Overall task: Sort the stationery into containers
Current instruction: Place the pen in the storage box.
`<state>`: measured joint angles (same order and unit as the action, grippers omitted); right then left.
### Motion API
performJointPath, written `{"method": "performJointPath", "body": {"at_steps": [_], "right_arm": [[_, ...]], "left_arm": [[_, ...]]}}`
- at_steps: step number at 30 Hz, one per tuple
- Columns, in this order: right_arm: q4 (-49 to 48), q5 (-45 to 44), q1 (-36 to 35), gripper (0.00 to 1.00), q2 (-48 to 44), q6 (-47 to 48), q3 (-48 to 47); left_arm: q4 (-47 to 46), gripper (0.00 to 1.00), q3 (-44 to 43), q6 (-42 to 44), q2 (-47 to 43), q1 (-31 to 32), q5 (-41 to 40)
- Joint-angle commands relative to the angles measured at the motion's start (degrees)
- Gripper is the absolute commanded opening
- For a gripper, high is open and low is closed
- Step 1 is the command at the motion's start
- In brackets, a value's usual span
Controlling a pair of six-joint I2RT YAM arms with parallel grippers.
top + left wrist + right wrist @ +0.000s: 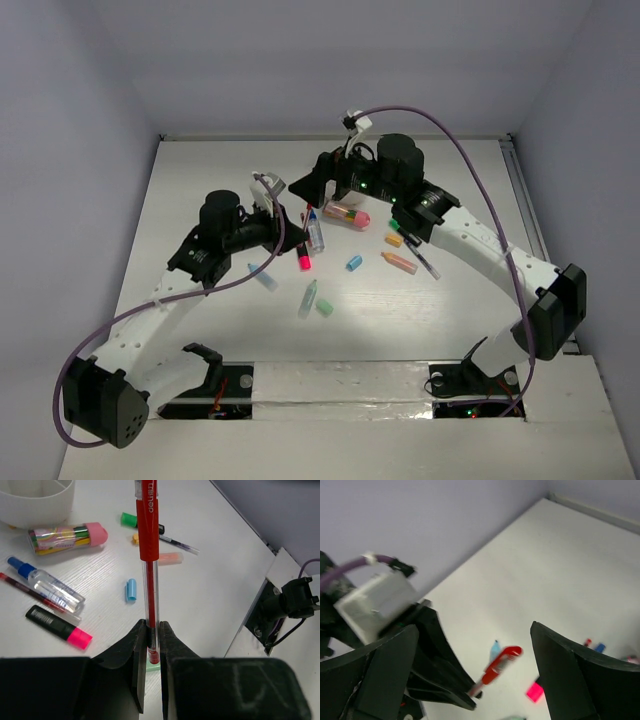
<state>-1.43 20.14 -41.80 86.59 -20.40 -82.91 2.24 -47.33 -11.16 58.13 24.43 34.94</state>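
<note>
White bench (pixel 450 310) under lilac walls (pixel 60 80). We show the left gripper (pixel 153 630) clenched on the red pen (pixel 149 530) near one end of its clear barrel, with the white cup (pixel 35 510) near. The right gripper (pixel 474 627) stands released. We judge the pen light, stiff and slick. Held so far off-centre it may swivel, and a mid-barrel hold would sit firmer.

The white cup (pixel 30 507) is cut off by the left wrist view's top edge, as is the upper end of the red pen (pixel 148 530); the right wrist view is blurred throughout
</note>
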Motion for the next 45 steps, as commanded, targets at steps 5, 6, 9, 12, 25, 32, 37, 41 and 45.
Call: {"method": "performJointPath", "body": {"at_steps": [5, 6, 9, 12, 25, 32, 37, 41, 45], "right_arm": [[5.8, -1.2, 1.9, 1.00, -0.1, 2.3, -0.8], [5.7, -1.3, 1.9, 1.00, -0.2, 2.3, -0.5], [4.1, 0.9, 1.9, 0.99, -0.2, 1.9, 0.7], [2.1, 4.5, 1.9, 0.93, 0.2, 0.1, 2.1], [-3.7, 5.6, 1.9, 0.56, -0.8, -3.1, 5.4], [-5.1, 3.5, 1.9, 0.15, -1.5, -3.3, 6.8], [-6.5, -0.4, 2.4, 0.00, -2.4, -3.0, 7.2], [-6.6, -5.5, 3.2, 0.00, -1.9, -2.0, 6.7], [-8.6, -11.7, 7.0, 0.00, -1.6, -1.9, 7.3]], "left_arm": [[-6.7, 0.00, -3.9, 0.5, 0.1, 0.3, 5.5], [-7.0, 0.00, -4.0, 0.4, 0.1, 0.3, 5.4], [-7.8, 0.00, -3.6, 0.2, 0.0, 0.3, 5.9], [-8.0, 0.00, -3.6, -0.1, 0.1, 0.3, 6.4], [-8.0, 0.00, -3.3, -0.3, 0.3, 0.3, 6.6], [-8.2, 0.00, -2.9, -0.1, 0.1, 0.3, 6.3], [-8.2, 0.13, -2.8, -0.1, 0.5, 0.3, 5.1], [-7.7, 0.70, -2.7, 0.3, 0.2, 0.3, 3.0], [-6.5, 0.99, -2.2, 1.7, -1.3, 0.3, -0.9]]}}
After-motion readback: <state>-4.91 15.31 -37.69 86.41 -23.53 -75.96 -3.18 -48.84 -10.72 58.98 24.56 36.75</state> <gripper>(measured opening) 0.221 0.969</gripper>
